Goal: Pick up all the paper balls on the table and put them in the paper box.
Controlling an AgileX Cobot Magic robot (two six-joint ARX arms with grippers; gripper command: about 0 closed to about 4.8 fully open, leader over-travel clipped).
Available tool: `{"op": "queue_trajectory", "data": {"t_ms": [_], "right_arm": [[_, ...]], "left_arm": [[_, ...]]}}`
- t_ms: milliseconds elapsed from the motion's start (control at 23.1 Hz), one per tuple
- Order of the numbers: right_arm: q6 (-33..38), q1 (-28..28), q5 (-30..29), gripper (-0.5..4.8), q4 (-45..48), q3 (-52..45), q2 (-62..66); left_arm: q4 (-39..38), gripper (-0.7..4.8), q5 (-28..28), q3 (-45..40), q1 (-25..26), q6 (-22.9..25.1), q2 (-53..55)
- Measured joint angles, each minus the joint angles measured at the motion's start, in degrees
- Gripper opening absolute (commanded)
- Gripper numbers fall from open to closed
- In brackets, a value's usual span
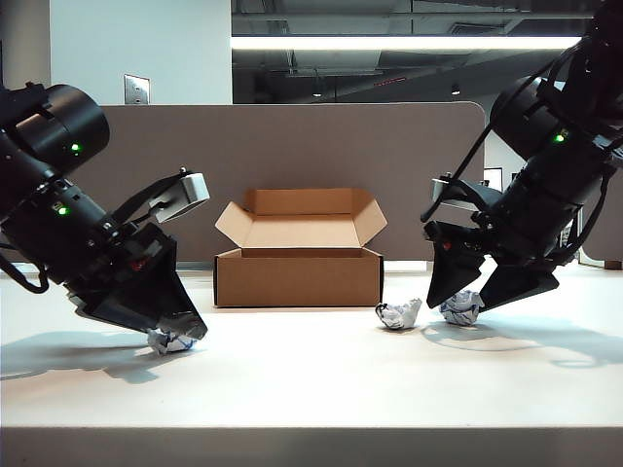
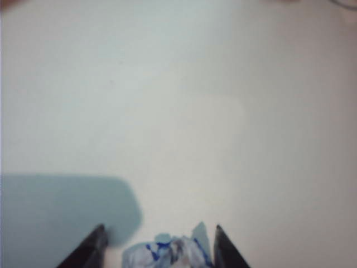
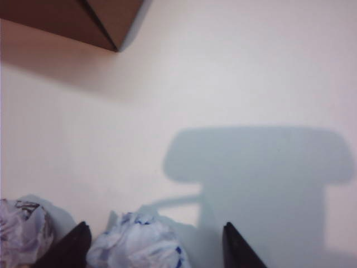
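Cardboard box [image 1: 299, 263] at 12 o'clock on bench [image 1: 311, 379], left gripper [image 2: 159, 245] at 8 o'clock, jaws apart around a paper ball [image 2: 167, 254], right gripper [image 3: 153, 245] at 3 o'clock, jaws apart straddling a second ball [image 3: 139, 245], third ball [image 1: 399, 314] just beside

The table [image 1: 311, 389] was a wide, flat, off-white surface. The paper box [image 1: 298, 276], brown cardboard with its four flaps open, stood on it toward the rear centre. Three paper balls lay directly on the tabletop: one [image 1: 167, 341] at front left, well apart from the box; one [image 1: 400, 314] just right of the box's front corner; and one [image 1: 460, 308] beside it, further right.
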Motion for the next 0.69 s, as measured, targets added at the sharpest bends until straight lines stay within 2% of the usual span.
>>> {"op": "queue_trajectory", "data": {"t_ms": [87,390,433,520,563,693], "right_arm": [[0.0,0.0,0.0,2.41,0.0,0.0,0.0],[0.0,0.6,-0.5,2.39,-1.0,0.0,0.1],[0.0,0.7,-0.6,2.08,-1.1,0.0,0.2],[0.0,1.0,-0.5,1.40,-1.2,0.0,0.4],[0.0,1.1,-0.5,1.24,-1.2,0.0,0.5],[-0.3,1.3,-0.2,1.02,-1.0,0.2,0.5]], "left_arm": [[0.4,2.46,-0.7,0.0,0.0,0.0,0.0],[0.8,2.34,-1.3,0.0,0.0,-0.1,0.0],[0.7,2.10,-1.4,0.0,0.0,0.0,0.0],[0.7,1.10,-1.8,0.0,0.0,0.0,0.0],[0.7,0.69,-2.3,0.0,0.0,0.0,0.0],[0.5,0.64,-2.4,0.1,0.2,-0.4,0.0]]}}
